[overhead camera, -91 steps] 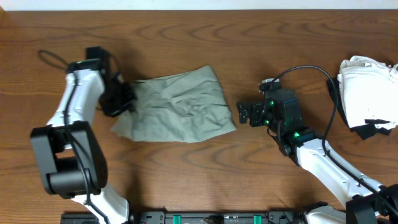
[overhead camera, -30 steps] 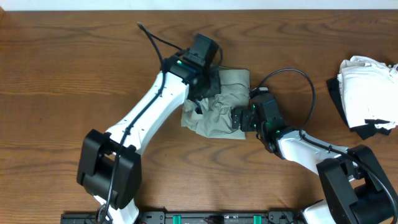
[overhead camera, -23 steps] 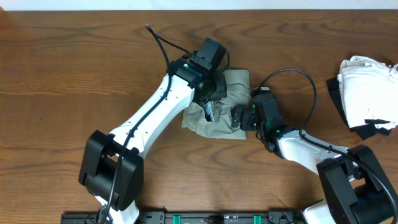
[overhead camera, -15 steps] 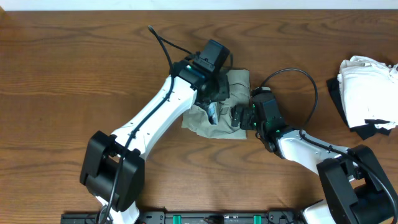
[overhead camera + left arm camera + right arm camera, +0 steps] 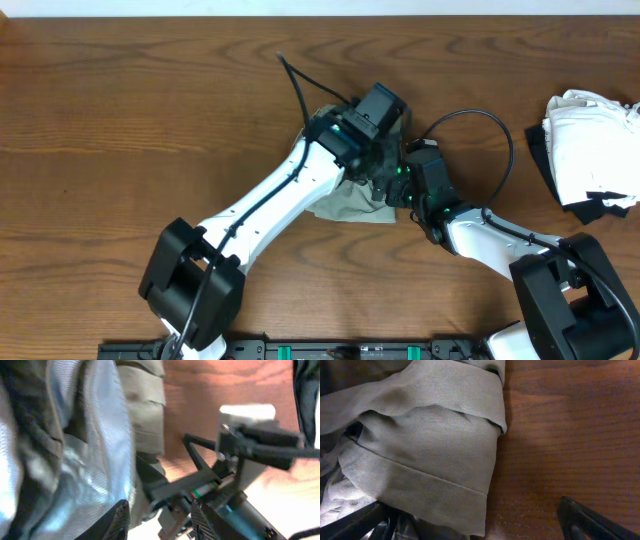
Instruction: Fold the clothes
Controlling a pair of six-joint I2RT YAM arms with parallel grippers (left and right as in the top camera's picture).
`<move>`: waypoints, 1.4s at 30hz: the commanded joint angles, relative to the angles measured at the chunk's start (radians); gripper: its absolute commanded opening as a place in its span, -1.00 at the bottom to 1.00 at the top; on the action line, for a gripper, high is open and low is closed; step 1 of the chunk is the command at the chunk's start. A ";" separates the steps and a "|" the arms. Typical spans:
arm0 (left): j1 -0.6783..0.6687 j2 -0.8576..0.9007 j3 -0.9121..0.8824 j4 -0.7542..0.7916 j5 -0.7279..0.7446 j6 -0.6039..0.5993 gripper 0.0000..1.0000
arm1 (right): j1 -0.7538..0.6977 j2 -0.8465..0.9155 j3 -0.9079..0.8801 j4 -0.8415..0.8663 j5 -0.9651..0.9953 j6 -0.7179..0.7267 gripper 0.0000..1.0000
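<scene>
Clothes (image 5: 352, 208): a grey-green garment bunched into a compact heap near the middle of the bench (image 5: 140, 110), largely covered from overhead by the left arm (image 5: 285, 200), which reaches diagonally across it. Only the near edge and a small far corner of the fabric show from above. Left pincer (image 5: 159, 519): in its wrist view the two fingertips stand moderately apart, no fabric is clamped between them, and the garment's pale lining (image 5: 95, 460) hangs just beside the left fingertip. The black frame of the other arm shows through the gap. Right pincer (image 5: 475, 525): spread wide and low at the right-hand edge of the heap, gripping nothing. One finger lies against the folded khaki layers and the other over bare wood. From overhead the two wrists are close together, and contact between them cannot be confirmed. A crumpled white cloth pile (image 5: 585, 130) with a dark piece (image 5: 600, 210) at its near edge lies at the right end of the bench, well apart from the garment.
</scene>
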 commanded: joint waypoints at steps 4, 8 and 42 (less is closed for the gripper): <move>-0.006 -0.043 0.020 -0.006 0.000 0.063 -0.16 | 0.018 0.013 -0.009 -0.044 0.037 0.035 0.98; -0.005 -0.122 0.020 -0.032 0.009 0.132 -0.14 | 0.018 0.013 -0.010 -0.045 0.043 0.042 0.99; 0.587 0.013 -0.012 -0.356 0.201 0.189 0.96 | 0.011 0.013 -0.010 -0.048 0.044 0.041 0.98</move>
